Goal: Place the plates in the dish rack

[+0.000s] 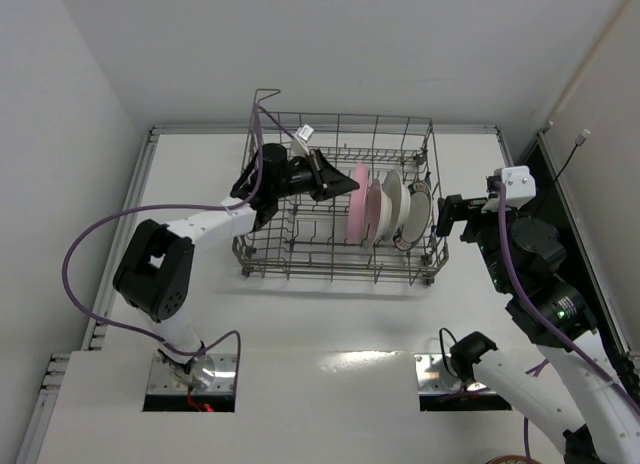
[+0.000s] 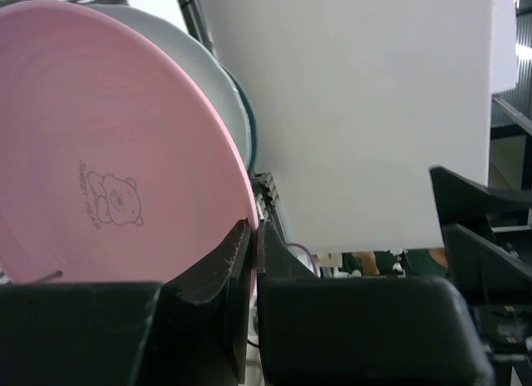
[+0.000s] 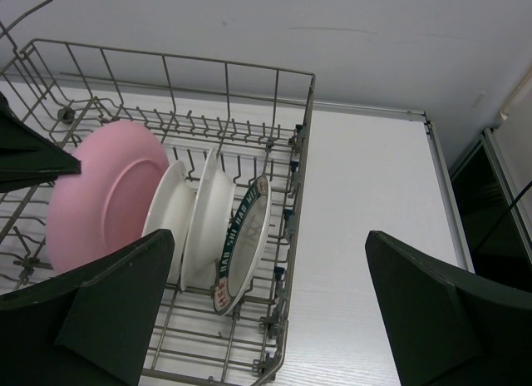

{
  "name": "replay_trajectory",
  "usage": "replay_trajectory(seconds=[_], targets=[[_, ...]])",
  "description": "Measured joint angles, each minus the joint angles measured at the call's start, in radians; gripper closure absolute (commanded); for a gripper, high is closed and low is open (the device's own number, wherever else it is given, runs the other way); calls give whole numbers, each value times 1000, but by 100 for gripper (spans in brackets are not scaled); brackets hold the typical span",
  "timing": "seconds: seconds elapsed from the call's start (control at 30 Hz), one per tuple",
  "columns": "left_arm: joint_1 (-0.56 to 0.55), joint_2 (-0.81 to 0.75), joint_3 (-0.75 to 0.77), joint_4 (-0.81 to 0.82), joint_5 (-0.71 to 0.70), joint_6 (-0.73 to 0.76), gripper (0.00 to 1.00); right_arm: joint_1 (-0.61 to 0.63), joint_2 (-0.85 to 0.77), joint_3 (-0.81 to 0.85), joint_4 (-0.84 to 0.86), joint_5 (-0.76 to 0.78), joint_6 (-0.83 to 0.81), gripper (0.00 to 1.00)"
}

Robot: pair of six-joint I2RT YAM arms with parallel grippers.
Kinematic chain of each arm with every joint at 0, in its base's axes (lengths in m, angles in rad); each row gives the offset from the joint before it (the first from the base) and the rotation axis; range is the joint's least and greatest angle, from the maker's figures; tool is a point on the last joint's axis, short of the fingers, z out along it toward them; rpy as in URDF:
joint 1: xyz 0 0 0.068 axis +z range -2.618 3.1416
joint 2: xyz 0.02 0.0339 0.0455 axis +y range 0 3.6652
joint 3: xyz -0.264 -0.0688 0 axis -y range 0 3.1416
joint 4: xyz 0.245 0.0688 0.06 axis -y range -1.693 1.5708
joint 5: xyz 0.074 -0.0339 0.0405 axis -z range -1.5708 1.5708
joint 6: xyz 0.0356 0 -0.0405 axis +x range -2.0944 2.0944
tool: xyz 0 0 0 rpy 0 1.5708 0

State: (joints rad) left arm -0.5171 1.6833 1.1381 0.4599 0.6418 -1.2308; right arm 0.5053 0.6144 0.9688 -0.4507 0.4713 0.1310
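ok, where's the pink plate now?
Top view: pink plate stands in the dish rack, leftmost in the row, next to a white plate, rim in the left tool.

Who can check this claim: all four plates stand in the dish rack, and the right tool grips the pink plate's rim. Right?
No. It is the left tool that grips the rim of the pink plate, as the left wrist view shows. The rest is right.

Pink plate (image 3: 104, 195), white plates (image 3: 170, 215), teal-rimmed plate (image 3: 247, 240), grey rack (image 3: 301, 145).
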Motion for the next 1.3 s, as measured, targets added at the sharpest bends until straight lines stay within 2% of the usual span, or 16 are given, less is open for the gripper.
replay_trajectory(seconds=[0.1,0.13,0.17,0.2,0.23,0.27,0.3,0.33,0.5,0.67,0.73,0.83,0.93,1.07,1.17,1.3], targets=[[-2,50,26,-4,-14,-1,99,0,0,0,0,0,0,1],[-2,63,31,-5,-15,-1,90,0,0,0,0,0,0,1],[-3,73,32,-4,-18,1,74,0,0,0,0,0,0,1],[-3,81,32,-5,-19,2,49,0,0,0,0,0,0,1],[-5,85,32,-6,-20,-1,41,0,0,0,0,0,0,1],[-7,86,33,-11,-21,-3,27,0,0,0,0,0,0,1],[-10,86,37,-16,-21,2,21,0,0,0,0,0,0,1],[-13,86,46,-24,-21,1,0,0,0,0,0,0,0,1],[-28,69,142,-107,-16,27,0,0,19,0,-1,1,5,1],[-34,8,361,-313,-23,148,0,0,63,27,-51,95,58,1],[-34,-34,488,-460,-71,258,0,-1,126,91,-108,146,86,1],[-46,-135,610,-644,-265,443,0,-2,204,146,-138,151,109,1],[-55,-283,573,-738,-478,592,0,-2,209,121,-128,78,109,1],[-10,-428,437,-800,-627,703,0,-2,132,93,-116,-17,108,1],[8,-450,360,-818,-770,750,0,-2,106,106,-111,-28,101,1],[8,-418,224,-834,-915,777,0,-2,158,142,-145,-13,97,1]])
